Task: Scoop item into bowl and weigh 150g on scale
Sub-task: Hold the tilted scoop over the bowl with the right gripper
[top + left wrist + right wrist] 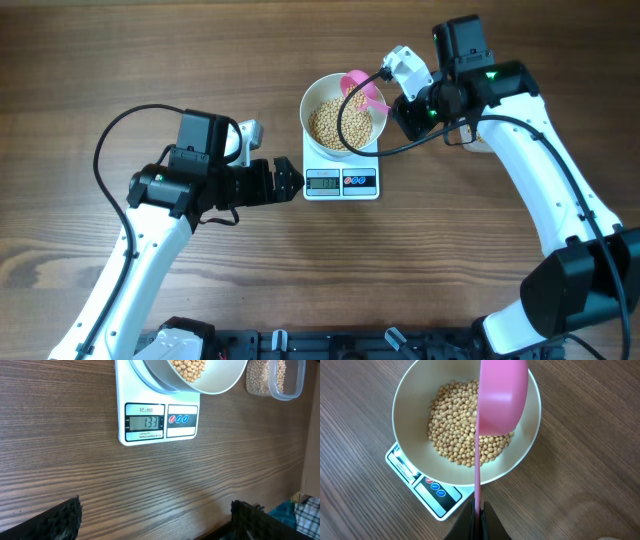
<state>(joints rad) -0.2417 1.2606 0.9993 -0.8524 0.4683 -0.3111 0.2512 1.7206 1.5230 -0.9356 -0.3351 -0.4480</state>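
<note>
Scale readout 133, so short of 150; more to add. White round bowl (410,395) sits on white digital kitchen scale (182,432), holding pale round beans (455,430). My right gripper (478,516) pinches pink plastic scoop (502,395) by handle, tilted over bowl. Clear plastic supply tub (282,380) beside bowl. My left gripper (157,520) spread wide, empty, facing scale.

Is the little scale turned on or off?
On. The scale shows dark digits on its display, reading 133 in the left wrist view, with the bowl sitting on it.
</note>
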